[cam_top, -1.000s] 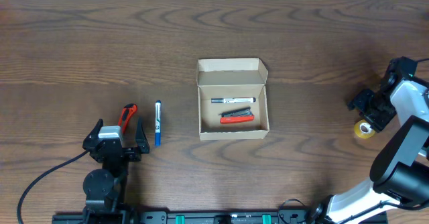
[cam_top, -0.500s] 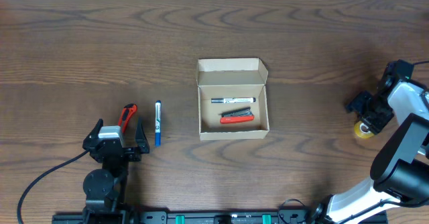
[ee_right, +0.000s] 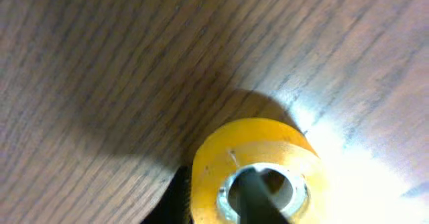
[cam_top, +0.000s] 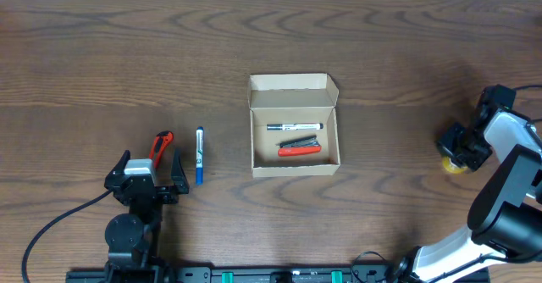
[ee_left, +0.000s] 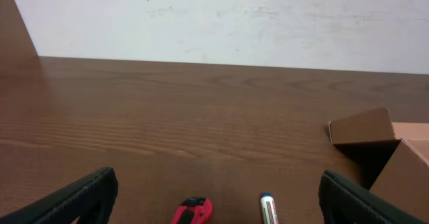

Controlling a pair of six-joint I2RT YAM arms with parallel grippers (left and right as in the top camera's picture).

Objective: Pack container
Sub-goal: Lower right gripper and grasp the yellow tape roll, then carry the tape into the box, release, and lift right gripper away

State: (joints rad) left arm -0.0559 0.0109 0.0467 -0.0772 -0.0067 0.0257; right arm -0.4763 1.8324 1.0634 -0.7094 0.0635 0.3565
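The container [cam_top: 290,83], a small tan cardboard box with its flap lid open at the back, sits mid-table; its flap [ee_left: 365,127] shows at the right of the left wrist view. Inside lie a white-and-black marker [cam_top: 295,127] and a red cutter [cam_top: 300,150]. My right gripper [cam_top: 458,147] is at the far right, shut on a yellow tape roll [cam_top: 456,166]. In the right wrist view one finger [ee_right: 253,200] is inside the roll's [ee_right: 224,153] core and the other is outside its wall. My left gripper [cam_top: 151,166] stands open near the front left, holding nothing.
On the table just ahead of the left gripper lie a second red cutter [cam_top: 161,145] and a blue-capped marker [cam_top: 199,154], both seen low in the left wrist view as the cutter [ee_left: 193,212] and marker [ee_left: 269,209]. The right table edge is out of view.
The right gripper has shifted slightly left and down onto the tape roll and closed on its wall. The left arm and the box have not moved.
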